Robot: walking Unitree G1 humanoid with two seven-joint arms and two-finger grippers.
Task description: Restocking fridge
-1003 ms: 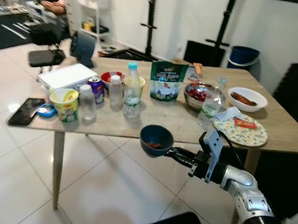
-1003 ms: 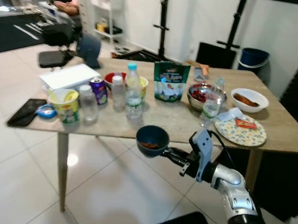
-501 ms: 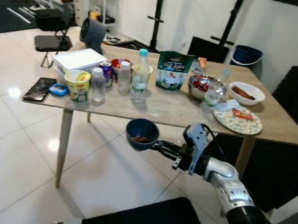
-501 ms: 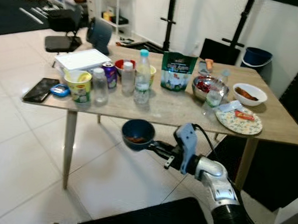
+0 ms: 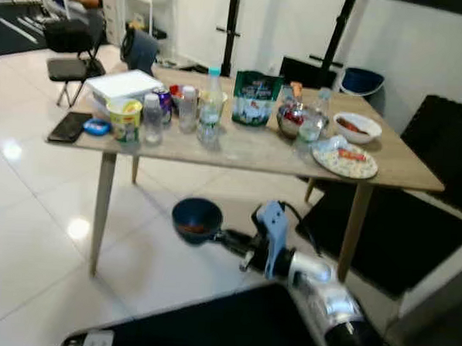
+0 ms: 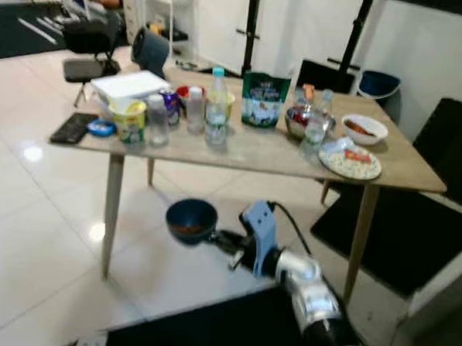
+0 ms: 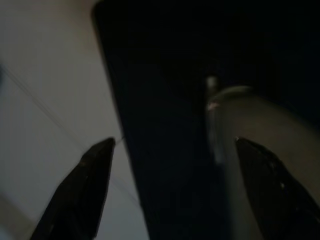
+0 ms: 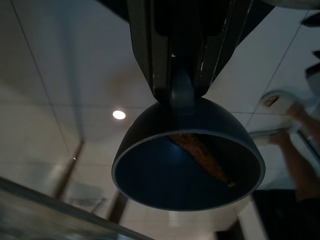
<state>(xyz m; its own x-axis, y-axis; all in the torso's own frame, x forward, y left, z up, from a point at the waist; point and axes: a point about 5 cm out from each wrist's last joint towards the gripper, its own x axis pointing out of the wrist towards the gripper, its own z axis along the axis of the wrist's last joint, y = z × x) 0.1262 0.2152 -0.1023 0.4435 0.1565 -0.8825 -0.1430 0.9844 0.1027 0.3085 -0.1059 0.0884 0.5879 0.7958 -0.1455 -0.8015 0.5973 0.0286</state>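
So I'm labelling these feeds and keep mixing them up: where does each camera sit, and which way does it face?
Left eye: on the head, looking forward and down at the table; right arm shows.
Right eye: same scene; right gripper holds the blue bowl.
Left wrist: dark, along the open left gripper.
Right wrist: along its fingers into the bowl, shared with both eyes.

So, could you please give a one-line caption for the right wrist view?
Right tool shut on the rim of a dark blue bowl holding a brown piece of food.

No legible text on any item.
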